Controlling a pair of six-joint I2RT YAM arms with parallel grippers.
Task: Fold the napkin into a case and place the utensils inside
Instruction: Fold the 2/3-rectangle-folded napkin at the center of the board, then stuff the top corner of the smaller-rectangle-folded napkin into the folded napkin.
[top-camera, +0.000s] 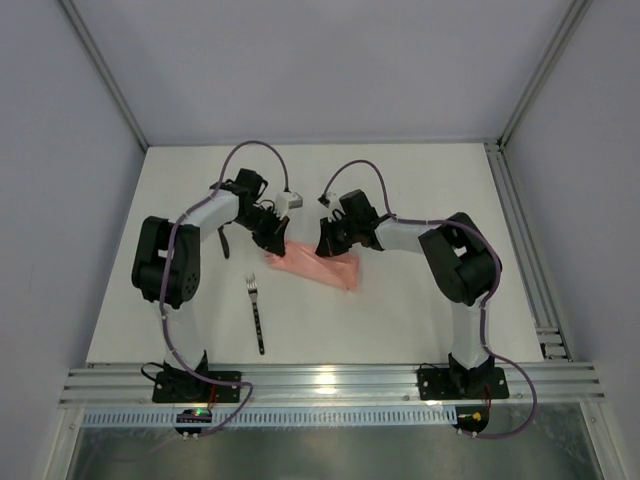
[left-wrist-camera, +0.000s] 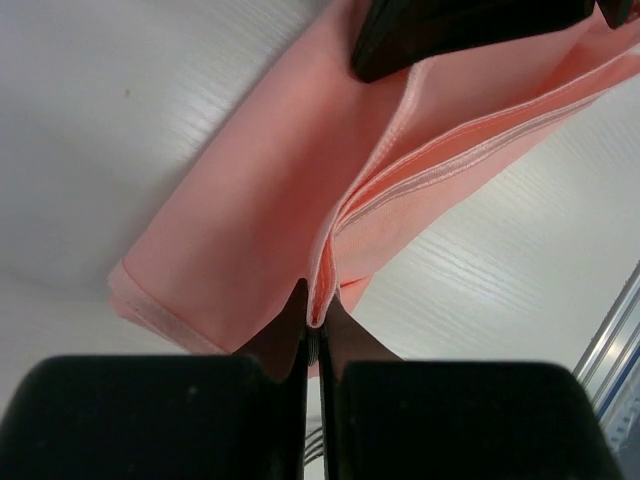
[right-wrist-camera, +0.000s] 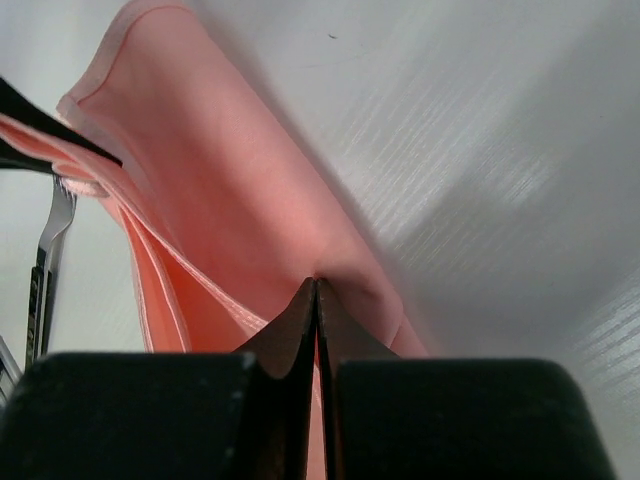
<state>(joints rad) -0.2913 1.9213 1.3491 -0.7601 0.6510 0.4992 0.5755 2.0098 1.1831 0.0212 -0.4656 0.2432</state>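
Observation:
The pale-pink napkin (top-camera: 318, 268) lies folded into a narrow band at the table's middle. My left gripper (top-camera: 277, 242) is shut on the napkin's (left-wrist-camera: 270, 200) left end, pinching a hemmed fold (left-wrist-camera: 318, 310) at its fingertips. My right gripper (top-camera: 326, 246) is shut on a pinch of the napkin (right-wrist-camera: 240, 210) along its far edge. The fork (top-camera: 257, 313) lies in front of the napkin, tines pointing away, and its tines also show in the right wrist view (right-wrist-camera: 55, 225). A slim dark piece (top-camera: 224, 244), likely the knife, lies partly under the left arm.
The white table (top-camera: 420, 320) ends at a metal rail (top-camera: 330, 382) in front and another rail (top-camera: 525, 250) on the right. Grey walls enclose the back and sides. Both arm bases (top-camera: 190, 380) stand at the near edge.

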